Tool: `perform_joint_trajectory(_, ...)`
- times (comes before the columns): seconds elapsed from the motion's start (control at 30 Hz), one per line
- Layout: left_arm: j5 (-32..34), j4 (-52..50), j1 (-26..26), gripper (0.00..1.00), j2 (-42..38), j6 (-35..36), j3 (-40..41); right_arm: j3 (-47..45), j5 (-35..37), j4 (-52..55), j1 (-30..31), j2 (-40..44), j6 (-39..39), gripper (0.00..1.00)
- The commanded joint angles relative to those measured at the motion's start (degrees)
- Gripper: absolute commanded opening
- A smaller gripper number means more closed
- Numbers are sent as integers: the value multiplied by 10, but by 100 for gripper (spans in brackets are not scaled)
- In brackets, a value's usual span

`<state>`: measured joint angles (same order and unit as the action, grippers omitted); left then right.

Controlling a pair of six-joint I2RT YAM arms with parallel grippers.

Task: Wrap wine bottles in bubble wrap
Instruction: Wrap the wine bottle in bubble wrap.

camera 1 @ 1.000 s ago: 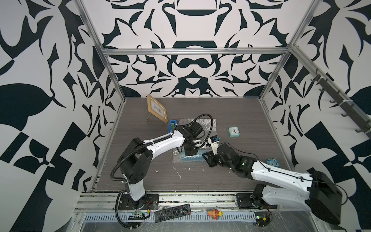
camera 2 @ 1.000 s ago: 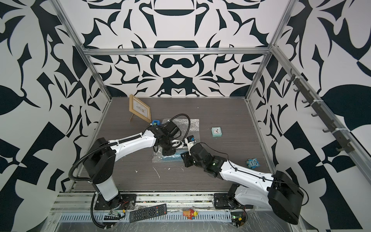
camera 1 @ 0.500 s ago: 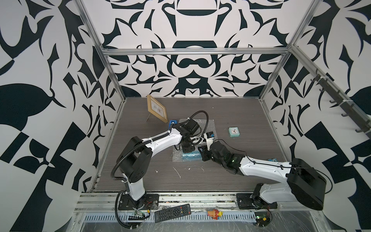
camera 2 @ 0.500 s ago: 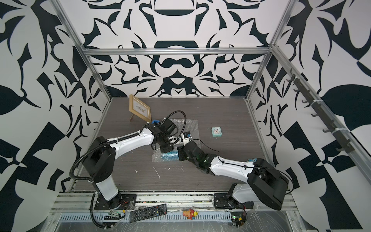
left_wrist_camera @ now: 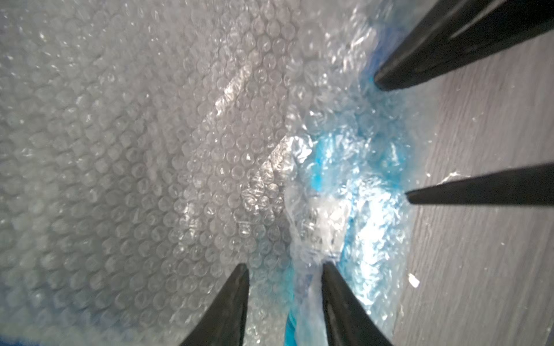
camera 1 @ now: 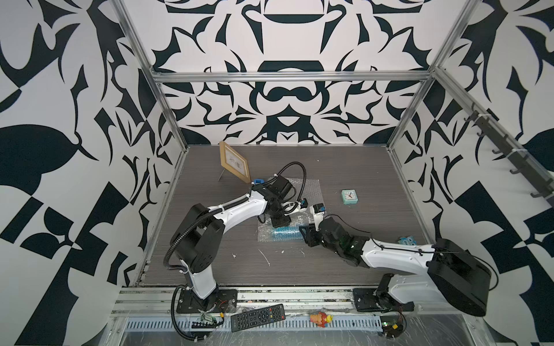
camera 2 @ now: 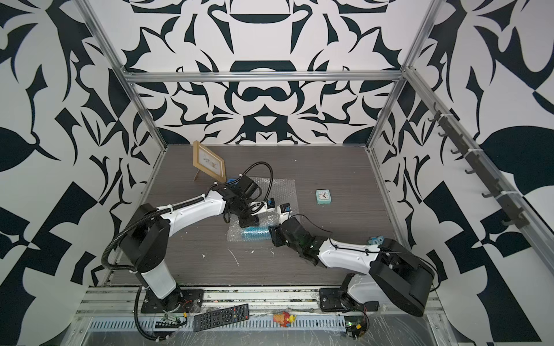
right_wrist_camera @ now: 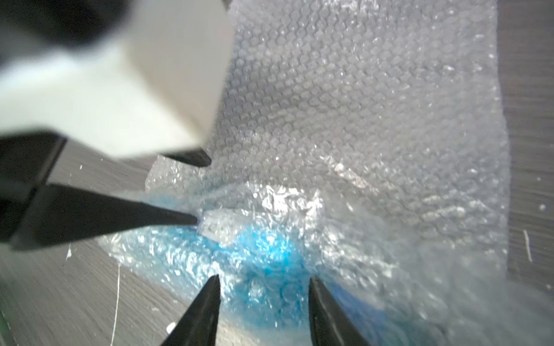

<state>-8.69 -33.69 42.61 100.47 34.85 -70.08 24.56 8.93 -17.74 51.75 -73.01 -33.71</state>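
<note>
Blue bottle lying under one fold of bubble wrap; both hands apart, holding nothing.

We note the bottle on its side near the sheet's front edge on the bench, with most of the wrap spread flat behind it. The left hand has its fingers spread, one tip touching the crumpled fold by the label. The right hand is spread too, at the bottle's end. Risks as we judge them: with nothing clamped, the springy fold may lift and uncover the bottle. The round bottle may roll off the sheet at a nudge. The pointed tips may snag or tear the film. The hands work close together and could knock each other.
</note>
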Motion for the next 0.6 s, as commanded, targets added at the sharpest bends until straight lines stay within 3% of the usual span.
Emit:
perform_joint_trajectory(0.0,-45,11,-2,43,-10,-3,7,-2,-15,7,0,42,2,50)
perform_joint_trajectory(0.23,-55,2,-3,43,-3,-7,-1,12,10,23,-1,3,-2,45)
perform_joint_trajectory(0.57,-45,2,-10,42,-20,-12,-5,114,7,81,-2,-106,9,43)
